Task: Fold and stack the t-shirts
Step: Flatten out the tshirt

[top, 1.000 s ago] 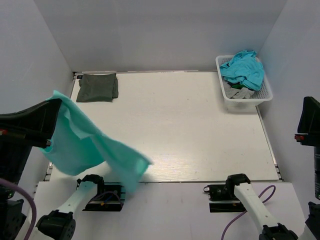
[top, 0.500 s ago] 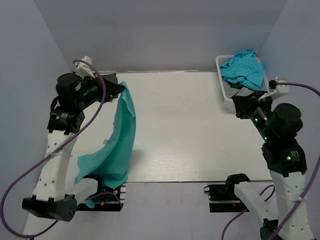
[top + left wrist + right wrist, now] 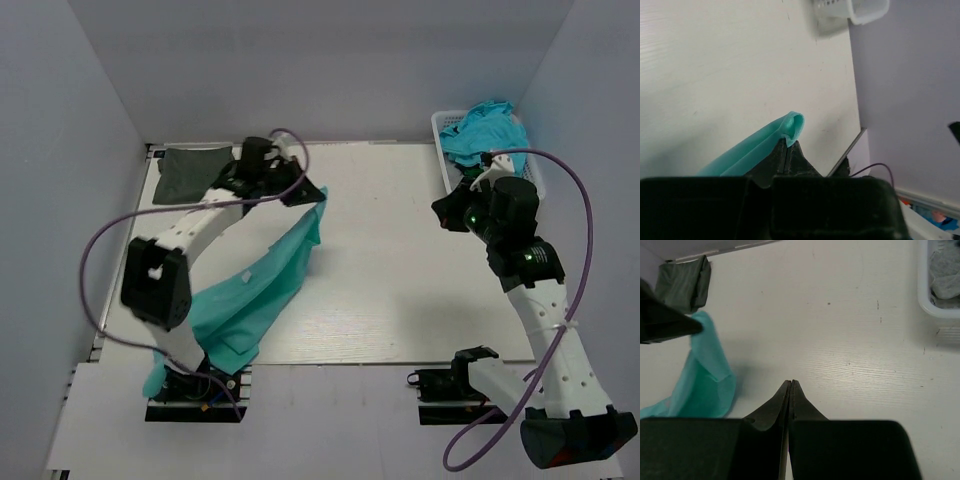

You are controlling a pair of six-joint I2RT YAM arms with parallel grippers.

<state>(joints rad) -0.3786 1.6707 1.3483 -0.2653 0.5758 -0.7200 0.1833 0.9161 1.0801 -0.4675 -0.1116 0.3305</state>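
The teal-green t-shirt (image 3: 255, 290) hangs stretched from my left gripper (image 3: 308, 193) down to the table's near left edge. That gripper is shut on a folded edge of the shirt (image 3: 757, 150), which bunches just past the tips of my left gripper (image 3: 787, 142). The dark olive t-shirt (image 3: 192, 173) lies folded square at the back left corner, behind the left arm. My right gripper (image 3: 441, 212) hovers over the right side of the table, shut with nothing in it (image 3: 791, 383). From there the teal shirt (image 3: 710, 377) and the olive shirt (image 3: 684, 284) show to the left.
A white basket (image 3: 530, 195) at the back right holds a bright blue garment (image 3: 487, 135) and grey cloth. Grey walls close in the table on three sides. Purple cables loop off both arms. The basket's rim (image 3: 925, 300) shows in the right wrist view.
My left arm has swung the teal shirt from the left side out over the back middle of the table. The right arm has come left and lower, near the basket.
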